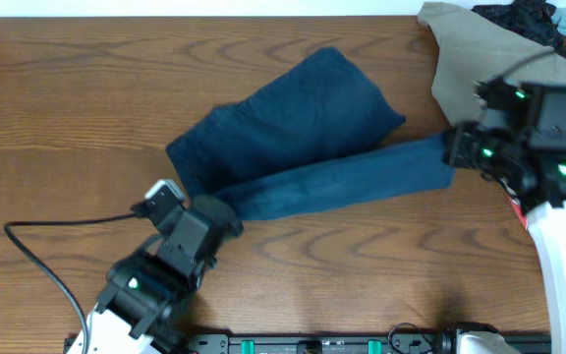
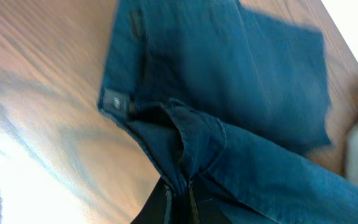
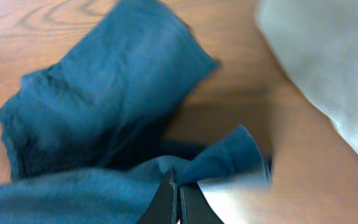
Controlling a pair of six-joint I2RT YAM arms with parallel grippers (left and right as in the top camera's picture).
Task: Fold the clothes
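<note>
Across the middle of the wooden table lay the navy shorts. Their upper part rested flat on the wood, and the near edge was drawn into a long band between the two arms. The left gripper was clamped on the waistband end, close to the small sewn label; its wrist view showed the dark fingers pressed together with folds of denim bunched between them. The right gripper had its jaws closed on the far end of the band, pinching what looked like only a thin corner of cloth. That thin bite seemed the main risk, because any harder pull along the band could draw the corner out and drop that end in a heap. The band itself looked smooth and stretched taut. If one arm rose or travelled faster than the other, the flat part could be dragged across the wood and the edges skewed. The right arm worked just beside the khaki garment, whose edge lay near the pinched corner. A sweep that way could catch or carry that cloth along. How many layers each gripper held could not be told from these views, and an unwanted second layer in either pinch would spoil the fold.
</note>
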